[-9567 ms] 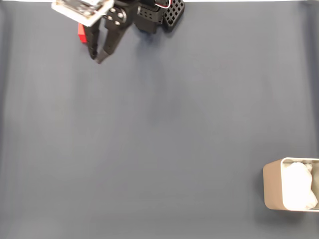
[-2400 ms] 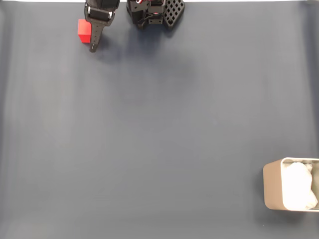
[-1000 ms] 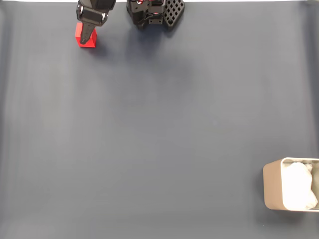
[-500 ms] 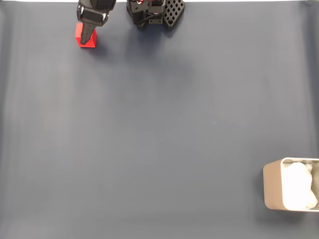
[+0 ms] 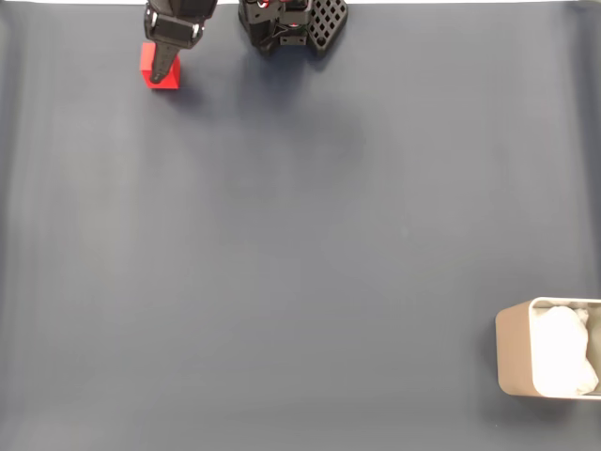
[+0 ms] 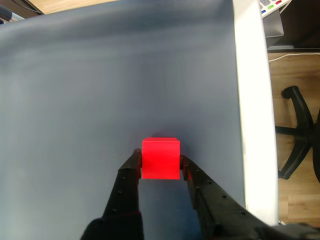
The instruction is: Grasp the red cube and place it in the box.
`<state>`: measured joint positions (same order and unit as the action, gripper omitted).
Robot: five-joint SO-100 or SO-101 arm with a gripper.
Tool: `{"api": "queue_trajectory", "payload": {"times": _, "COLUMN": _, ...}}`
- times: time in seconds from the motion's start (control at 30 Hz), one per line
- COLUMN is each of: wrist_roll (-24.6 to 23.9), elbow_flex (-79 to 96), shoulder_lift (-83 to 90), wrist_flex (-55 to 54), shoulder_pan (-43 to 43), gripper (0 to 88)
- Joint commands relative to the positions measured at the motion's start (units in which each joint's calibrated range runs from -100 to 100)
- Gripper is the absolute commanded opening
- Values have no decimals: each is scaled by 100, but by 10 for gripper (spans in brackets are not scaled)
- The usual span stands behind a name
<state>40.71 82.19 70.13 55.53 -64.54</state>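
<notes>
The red cube (image 6: 160, 158) sits between my gripper's (image 6: 159, 161) two black fingertips in the wrist view, both tips touching its sides. In the fixed view the cube (image 5: 148, 68) is at the top left of the dark mat, partly under the gripper (image 5: 161, 71), which is shut on it. Far away at the bottom right stands the beige box (image 5: 513, 351), with something white crumpled inside.
The arm's black base (image 5: 291, 23) stands at the top edge of the fixed view. In the wrist view the mat's white edge (image 6: 250, 100) runs just right of the cube, with wooden floor and a chair base (image 6: 297, 135) beyond.
The gripper shifted left from beside the cube onto it and closed around it; over the last second nothing visibly moved.
</notes>
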Motion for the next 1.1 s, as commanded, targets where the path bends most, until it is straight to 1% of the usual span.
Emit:
{"api": "queue_trajectory", "payload": {"times": 0.0, "wrist_roll": 73, "elbow_flex": -427, "shoulder_lift": -11, "wrist_flex": -20, "shoulder_pan": 41, "gripper": 54}}
{"api": "queue_trajectory", "payload": {"times": 0.37, "wrist_roll": 161, "elbow_flex": -1567, "shoulder_lift": -548, "wrist_flex": -4, "shoulder_pan": 403, "gripper": 54}}
{"api": "queue_trajectory", "payload": {"times": 0.67, "wrist_roll": 244, "elbow_flex": -2708, "shoulder_lift": -1250, "wrist_flex": -53, "shoulder_pan": 1248, "gripper": 51}}
{"api": "queue_trajectory", "payload": {"times": 1.07, "wrist_roll": 381, "elbow_flex": -3949, "shoulder_lift": -1727, "wrist_flex": -69, "shoulder_pan": 2725, "gripper": 50}}
